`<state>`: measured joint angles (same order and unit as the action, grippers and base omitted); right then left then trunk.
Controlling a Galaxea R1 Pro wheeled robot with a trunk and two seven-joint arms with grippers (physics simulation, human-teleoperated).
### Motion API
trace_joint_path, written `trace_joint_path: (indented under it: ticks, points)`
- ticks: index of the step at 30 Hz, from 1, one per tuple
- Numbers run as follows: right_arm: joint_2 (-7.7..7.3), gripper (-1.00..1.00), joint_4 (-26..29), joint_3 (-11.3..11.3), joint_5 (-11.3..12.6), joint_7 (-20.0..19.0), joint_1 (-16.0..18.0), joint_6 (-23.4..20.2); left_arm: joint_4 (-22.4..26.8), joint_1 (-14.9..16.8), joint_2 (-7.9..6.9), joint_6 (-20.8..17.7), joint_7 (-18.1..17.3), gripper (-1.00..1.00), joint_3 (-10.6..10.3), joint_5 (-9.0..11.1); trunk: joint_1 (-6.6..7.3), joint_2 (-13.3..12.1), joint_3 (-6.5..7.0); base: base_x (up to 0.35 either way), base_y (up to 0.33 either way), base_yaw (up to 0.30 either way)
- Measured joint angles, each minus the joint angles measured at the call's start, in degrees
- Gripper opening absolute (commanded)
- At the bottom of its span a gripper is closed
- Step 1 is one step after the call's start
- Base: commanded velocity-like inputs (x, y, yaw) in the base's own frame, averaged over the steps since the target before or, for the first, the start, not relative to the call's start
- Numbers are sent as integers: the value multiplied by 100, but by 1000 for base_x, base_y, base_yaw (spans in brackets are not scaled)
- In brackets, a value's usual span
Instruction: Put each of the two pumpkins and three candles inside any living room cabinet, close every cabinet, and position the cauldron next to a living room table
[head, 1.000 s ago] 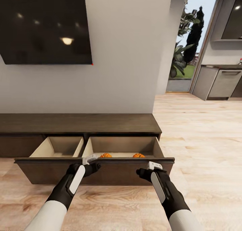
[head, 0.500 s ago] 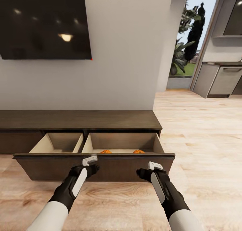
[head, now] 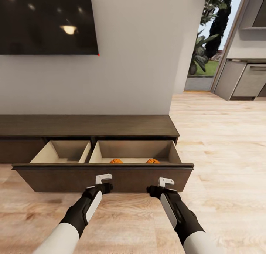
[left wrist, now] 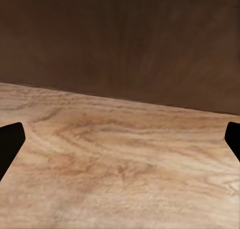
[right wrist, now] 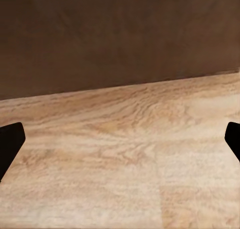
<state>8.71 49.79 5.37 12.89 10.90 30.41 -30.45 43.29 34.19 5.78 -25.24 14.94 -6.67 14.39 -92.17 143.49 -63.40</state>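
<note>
The long dark brown cabinet stands against the wall with its wide drawer pulled out. Two small orange pumpkins lie in the drawer's right compartment, and the left compartment looks bare. My left gripper and right gripper hang low in front of the drawer front, both open with nothing between the fingers. The wrist views look at the drawer front above the wood floor, with the left gripper and right gripper spread wide. The candles, the cauldron and the table are out of view.
A black TV hangs on the wall above the cabinet. To the right, light wood floor runs to a glass door and grey kitchen units.
The head view has shifted, so the cabinet sits higher in the picture. Both grippers have dropped from the drawer's top rim to the lower part of its front panel. The pumpkins have stayed put.
</note>
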Motion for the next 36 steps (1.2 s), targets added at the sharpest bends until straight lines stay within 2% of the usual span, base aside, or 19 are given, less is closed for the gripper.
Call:
trace_joint_path:
  ticks: [6,23,29,34,36]
  points:
    - [-9,100,-13,46,-4,0,0,119,-5,0,2,57,-4,100,-18,-5,-15,8,-133,0,0,0]
    - [-18,100,-13,51,2,0,0,177,-5,0,-6,55,-18,100,-21,4,-15,9,-134,28,12,0]
    - [-30,100,-47,59,-7,-10,-7,690,-5,0,-11,71,-18,100,-27,6,-15,8,-134,128,49,0]
    - [-46,100,-117,54,-12,-11,-8,908,-5,0,-7,72,-18,100,-33,10,-15,8,-134,14,5,0]
    - [-49,100,-149,56,-9,-15,-9,1010,-5,0,-7,72,-18,100,-34,11,-21,11,-177,4,2,0]
